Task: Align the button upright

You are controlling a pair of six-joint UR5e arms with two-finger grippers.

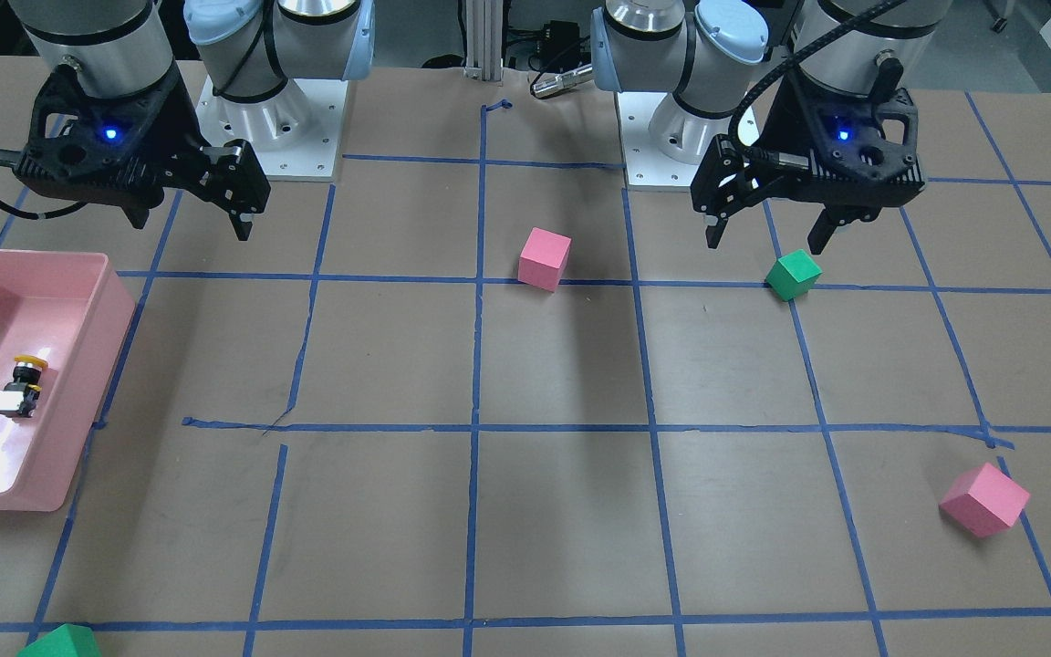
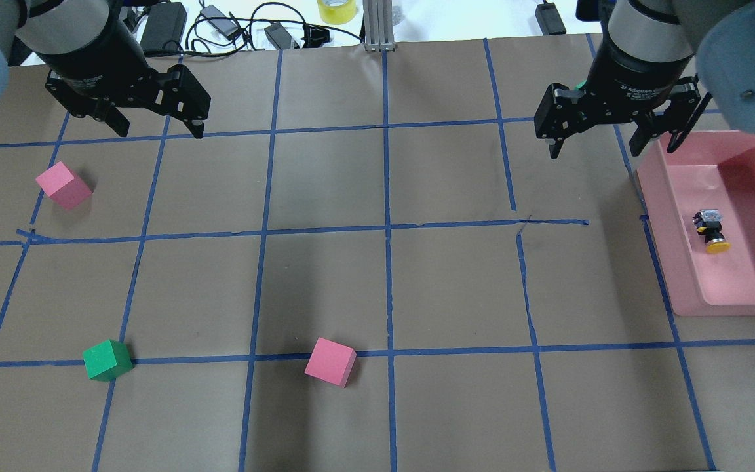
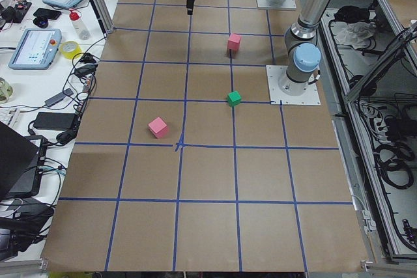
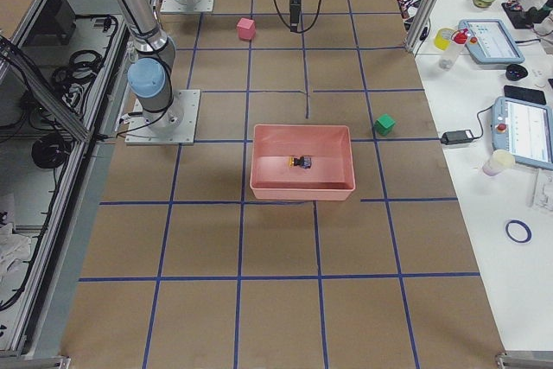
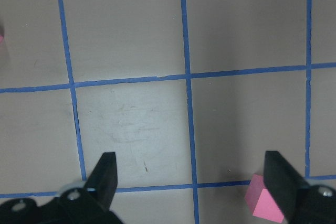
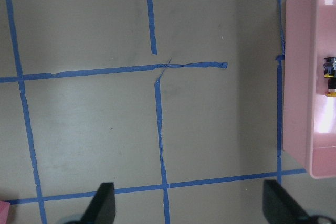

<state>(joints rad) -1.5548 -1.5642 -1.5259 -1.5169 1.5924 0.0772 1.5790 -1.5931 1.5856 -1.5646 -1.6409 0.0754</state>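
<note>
Reading the overhead view from the left, my left claw (image 2: 160, 128) hangs above the tabletop (image 2: 456, 282), jaws spread wide and nothing between them. Under it and a little to the left, the outer pink cube (image 2: 63, 185) sits on the brown paper; the left wrist camera catches it at the left edge of its view. Closer to the robot's side, a green cube (image 2: 107, 360) rests on a blue tape line. Further right, the inner pink cube (image 2: 330, 362) touches the same line.

On the right, my right claw (image 2: 595, 147) is likewise released and empty, hovering over the tabletop just left of the pink bin (image 2: 666, 249), not over it. The button (image 2: 712, 233) lies on its side on the bin's floor, apart from the walls. Its yellow cap points toward the robot's side and its whitish base points away. It is not upright and neither claw touches it.
</note>
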